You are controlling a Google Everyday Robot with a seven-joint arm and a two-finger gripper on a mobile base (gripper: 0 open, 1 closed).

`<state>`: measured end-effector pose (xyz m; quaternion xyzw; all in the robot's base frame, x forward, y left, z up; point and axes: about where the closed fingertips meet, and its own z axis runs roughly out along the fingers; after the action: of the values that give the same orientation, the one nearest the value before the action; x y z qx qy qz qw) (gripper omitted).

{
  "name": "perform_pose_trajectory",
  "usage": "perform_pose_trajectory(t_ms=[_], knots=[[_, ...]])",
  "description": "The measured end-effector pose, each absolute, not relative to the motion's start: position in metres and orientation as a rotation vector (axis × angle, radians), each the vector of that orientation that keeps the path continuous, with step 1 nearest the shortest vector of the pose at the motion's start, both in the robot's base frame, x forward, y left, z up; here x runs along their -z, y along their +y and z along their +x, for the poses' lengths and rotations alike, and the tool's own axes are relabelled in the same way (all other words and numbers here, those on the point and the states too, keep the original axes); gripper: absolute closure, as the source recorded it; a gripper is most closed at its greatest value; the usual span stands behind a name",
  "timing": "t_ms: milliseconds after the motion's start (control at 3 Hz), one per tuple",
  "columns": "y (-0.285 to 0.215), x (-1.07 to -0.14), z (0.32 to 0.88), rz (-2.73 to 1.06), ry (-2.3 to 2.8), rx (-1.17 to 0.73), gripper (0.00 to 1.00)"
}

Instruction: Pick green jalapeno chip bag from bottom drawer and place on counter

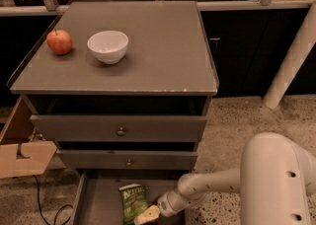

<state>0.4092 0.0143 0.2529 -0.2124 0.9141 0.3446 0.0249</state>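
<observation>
End effector [148, 214] sits low in bottom drawer [98, 204], just beside green jalapeno chip bag [132, 199]; its grip state cannot be told.

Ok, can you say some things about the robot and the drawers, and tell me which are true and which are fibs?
1. The green jalapeno chip bag lies in the bottom drawer. True.
2. The apple sits inside the white bowl. False: it sits beside the bowl, on the counter.
3. The gripper is down in the bottom drawer, right by the chip bag. True.
4. The white bowl stands on the floor. False: it stands on the counter.
</observation>
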Motion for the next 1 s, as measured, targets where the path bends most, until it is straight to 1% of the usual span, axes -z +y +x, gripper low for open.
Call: perform_pose_trajectory(t_ms=[333, 1000], knots=[[0.016, -0.251, 0.408, -0.654, 2.83, -1.074, 0.0], [0.047, -0.212, 0.435, -0.355, 2.831, -1.11, 0.0]])
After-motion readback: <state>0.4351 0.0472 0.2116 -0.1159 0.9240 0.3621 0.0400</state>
